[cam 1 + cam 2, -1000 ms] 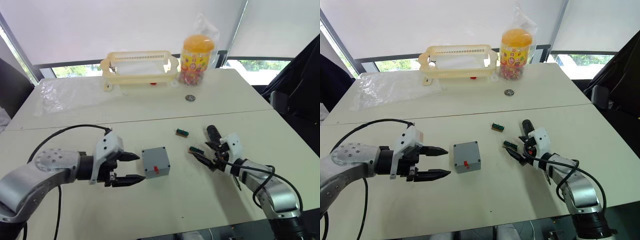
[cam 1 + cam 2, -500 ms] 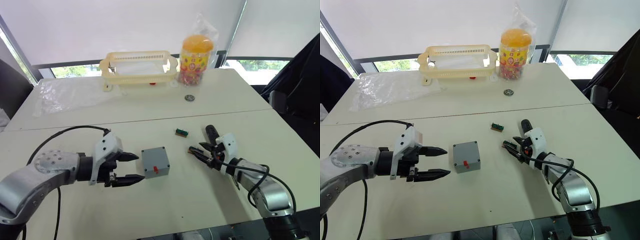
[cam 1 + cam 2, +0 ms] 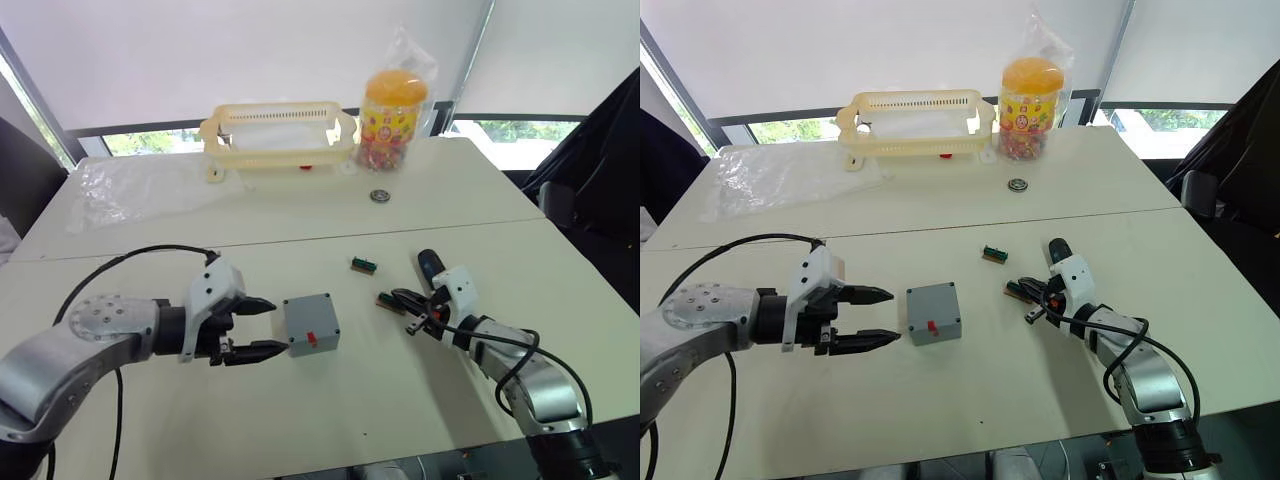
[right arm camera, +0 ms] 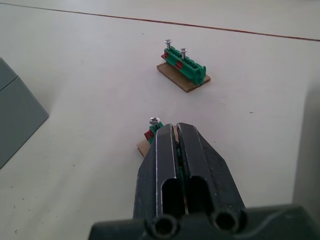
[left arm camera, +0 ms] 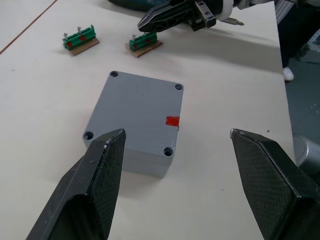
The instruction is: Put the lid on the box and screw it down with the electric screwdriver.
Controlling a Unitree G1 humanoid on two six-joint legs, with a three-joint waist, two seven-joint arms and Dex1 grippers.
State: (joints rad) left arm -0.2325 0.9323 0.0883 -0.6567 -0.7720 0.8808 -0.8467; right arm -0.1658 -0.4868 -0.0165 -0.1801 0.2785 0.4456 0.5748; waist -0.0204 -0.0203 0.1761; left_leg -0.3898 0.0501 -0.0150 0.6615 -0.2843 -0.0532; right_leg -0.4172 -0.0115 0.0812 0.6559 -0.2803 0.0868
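On the robot's left, the left gripper (image 3: 262, 327) is held well above the pale table top (image 3: 300, 420), its two black fingers spread wide and pointing at the box (image 3: 310, 324), a small square grey plastic enclosure with a red mark on one side. The fingertips are just beside the box, not touching it. In the left wrist view the box's upper face is a flat grey plate with a small hole at each corner, so the lid (image 5: 137, 117) seems to sit on it already.

Right of the box lie two small green blocks on brown cardboard bases, with screws standing in them: one (image 3: 364, 265) farther back, one (image 3: 391, 300) nearer. The right gripper (image 4: 174, 142) has its fingers pressed close together, their tips right at the nearer block. A black cylinder, probably the electric screwdriver (image 3: 430, 263), shows just behind the right gripper.

At the back stand a yellow plastic basket (image 3: 278, 130), a clear jar with an orange lid (image 3: 393, 110), and a clear plastic sheet (image 3: 130, 190).
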